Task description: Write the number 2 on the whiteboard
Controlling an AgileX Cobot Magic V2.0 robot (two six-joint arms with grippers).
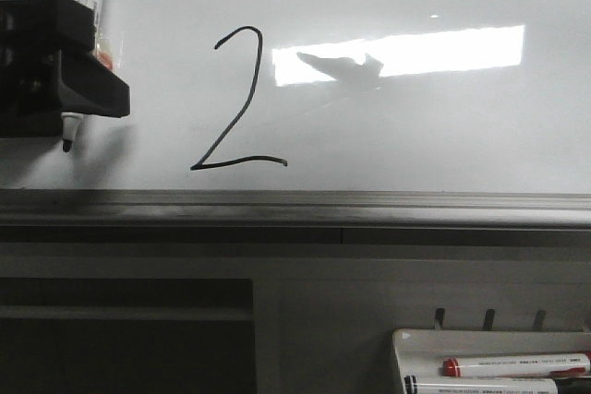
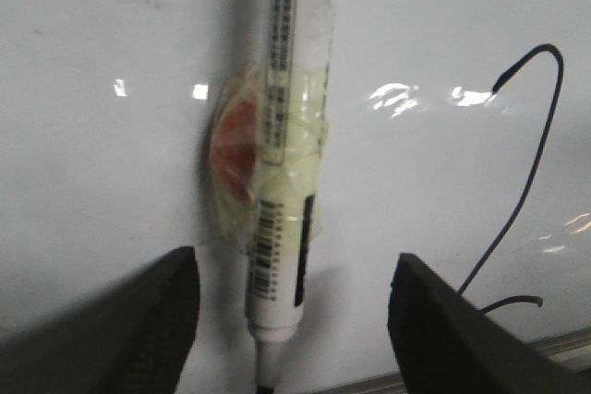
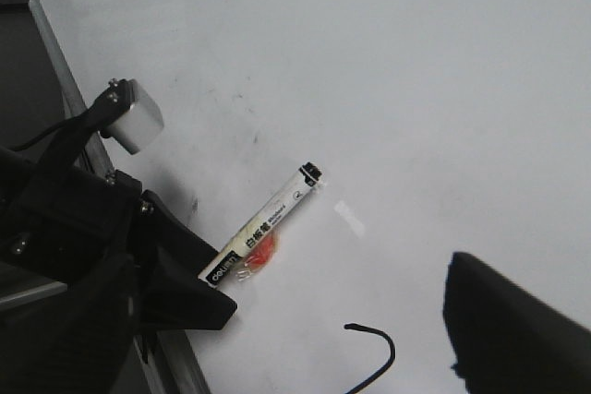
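Note:
A thin black number 2 point(image 1: 224, 132) is drawn on the glossy whiteboard point(image 1: 434, 136), left of the bright light reflection. My left gripper point(image 1: 69, 80) is at the board's left edge, left of the digit. A white marker point(image 1: 92, 2) with yellowish tape and an orange patch runs between its fingers, black tip point(image 1: 66, 143) pointing down. In the left wrist view the marker point(image 2: 282, 228) stands between the two fingers with a gap on each side, so the left gripper point(image 2: 291, 274) is open. My right gripper point(image 3: 292, 320) is open and empty over the board, near the digit's hooked top point(image 3: 379, 348).
The board's grey metal lower edge point(image 1: 295, 205) runs across the front view. A small white tray point(image 1: 406, 343) at the lower right holds markers, one with a red cap point(image 1: 452, 367). A dark opening lies at the lower left.

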